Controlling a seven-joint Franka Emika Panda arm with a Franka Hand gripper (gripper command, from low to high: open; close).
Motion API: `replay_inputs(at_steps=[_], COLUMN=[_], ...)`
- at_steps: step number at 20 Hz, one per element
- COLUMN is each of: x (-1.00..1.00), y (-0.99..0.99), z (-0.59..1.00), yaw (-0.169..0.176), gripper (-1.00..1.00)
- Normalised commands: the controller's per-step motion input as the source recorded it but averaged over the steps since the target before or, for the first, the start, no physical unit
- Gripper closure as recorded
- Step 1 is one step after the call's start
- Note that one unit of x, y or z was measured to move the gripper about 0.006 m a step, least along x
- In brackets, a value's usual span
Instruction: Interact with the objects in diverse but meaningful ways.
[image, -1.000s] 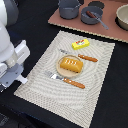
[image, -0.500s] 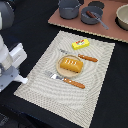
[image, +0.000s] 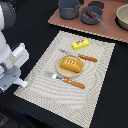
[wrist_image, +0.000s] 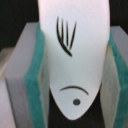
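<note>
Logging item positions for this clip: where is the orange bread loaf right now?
In the exterior view, the orange bread loaf sits on the tan plate mid-placemat, between two orange-handled utensils, with the yellow box just beyond.

The arm (image: 6, 35) is white, built of rounded, glossy segments, with a dark band showing at a joint near the exterior view's top left corner; lower down it ends in a blocky pale-grey housing (image: 15, 67) with flat faces and squared edges; in the wrist view the fingers (wrist_image: 22, 87) are matte grey slabs, each lined on its inner face with a teal-green pad (wrist_image: 41, 85) of slightly rough, foam-like texture.
</note>
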Motion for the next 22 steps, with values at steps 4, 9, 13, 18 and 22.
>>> replay_inputs(at_steps=[4, 9, 13, 18, 22], x=[-0.02, 0.14, 0.33, 0.48, 0.55], y=[0.32, 0.56, 0.72, 0.86, 0.92], z=[1.00, 1.00, 1.00, 1.00, 1.00], yaw=[-0.050, -0.039, -0.023, -0.004, 0.000], gripper=[1.00, 1.00, 1.00, 1.00, 1.00])
